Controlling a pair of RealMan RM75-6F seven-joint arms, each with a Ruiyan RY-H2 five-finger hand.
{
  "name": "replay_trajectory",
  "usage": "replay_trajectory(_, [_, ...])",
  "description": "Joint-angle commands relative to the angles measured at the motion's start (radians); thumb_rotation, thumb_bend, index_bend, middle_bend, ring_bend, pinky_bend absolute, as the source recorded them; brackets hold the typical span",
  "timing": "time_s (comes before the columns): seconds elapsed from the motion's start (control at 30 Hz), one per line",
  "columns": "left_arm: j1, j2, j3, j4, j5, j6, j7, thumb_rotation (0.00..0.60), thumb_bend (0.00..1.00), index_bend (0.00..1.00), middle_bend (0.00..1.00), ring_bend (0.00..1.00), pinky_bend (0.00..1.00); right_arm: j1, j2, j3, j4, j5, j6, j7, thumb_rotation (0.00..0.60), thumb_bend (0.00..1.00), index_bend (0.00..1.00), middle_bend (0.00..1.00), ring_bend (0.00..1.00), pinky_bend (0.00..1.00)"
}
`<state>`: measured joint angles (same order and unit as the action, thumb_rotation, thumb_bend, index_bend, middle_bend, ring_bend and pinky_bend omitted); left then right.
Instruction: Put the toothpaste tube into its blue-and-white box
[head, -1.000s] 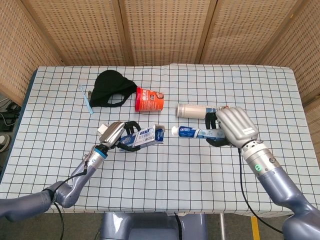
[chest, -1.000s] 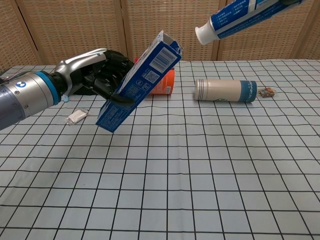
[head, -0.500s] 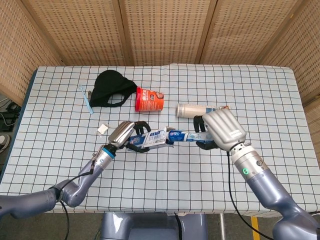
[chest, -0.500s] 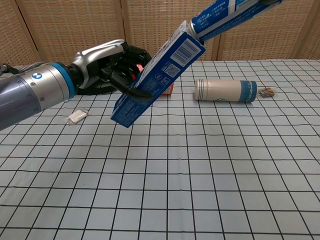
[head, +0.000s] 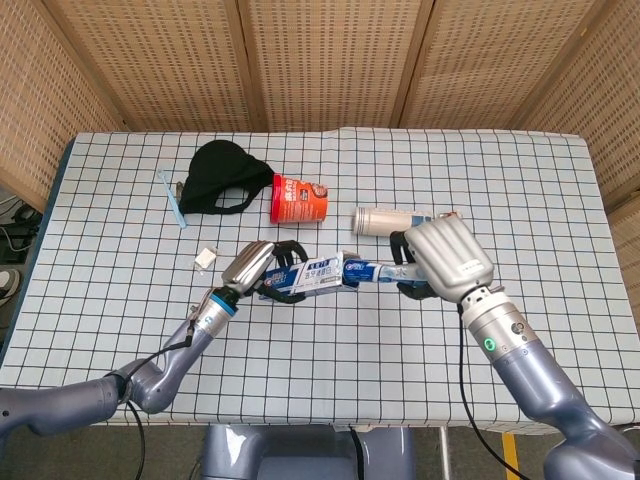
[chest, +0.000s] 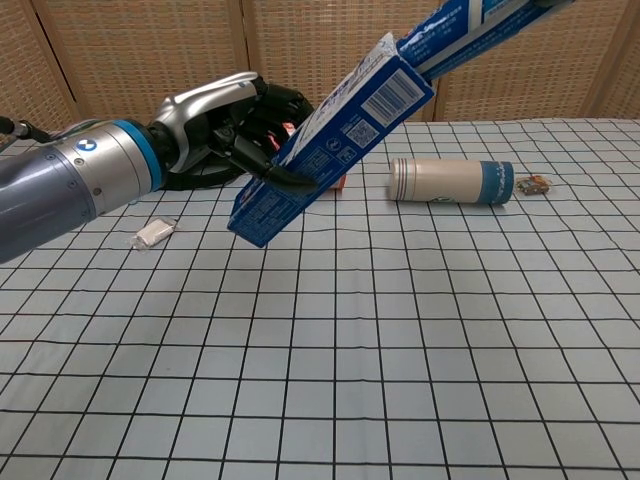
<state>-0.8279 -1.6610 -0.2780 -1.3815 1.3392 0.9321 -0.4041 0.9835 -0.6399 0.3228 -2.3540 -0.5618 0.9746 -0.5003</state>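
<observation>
You've got the tube's cap end inside the box now: a second ago the white cap hung clear of the open mouth with a gap between them, half a second ago it was just at the mouth, and now the toothpaste tube (head: 372, 271) has slid further into the blue-and-white box (head: 311, 277), both carried in the air above the desk (head: 330, 400), in front of the red cup (head: 298, 198). That means the hard part, lining up cap and opening, looks done; what's left, I'd judge, is pushing the rest of the tube through, since most of its body remains outside. Your left robot hand (head: 252, 270) grips the box around its closed half, fingers wrapped underneath, and it has carried the box toward the right hand. Your right robot hand (head: 443, 258) holds the tube by its tail end, fingers curled under it. In the head view, tube and box share one long axis, running roughly level from the left hand to the right, the cap pointing at the left hand. The chest view shows that line tilted, the box's open mouth raised toward the tube and its closed end dropping toward the desk. The white canister (head: 383, 220) lies on its side just behind the tube, well below it.
</observation>
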Motion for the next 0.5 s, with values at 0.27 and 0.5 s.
replay_trajectory(0.27, [-0.007,-0.018,0.000,-0.008,0.004,0.014,-0.010,0.600,0.11,0.55,0.44,0.49,0.49,0.047,-0.026,-0.023,-0.002,0.036,0.006,-0.052,0.600,0.70,0.72,0.69,0.62,0.61])
replay_trajectory(0.5, [-0.011,-0.058,-0.009,-0.012,0.003,0.038,-0.041,0.600,0.11,0.55,0.44,0.49,0.48,0.091,-0.052,-0.038,-0.002,0.060,0.029,-0.111,0.600,0.67,0.71,0.68,0.62,0.61])
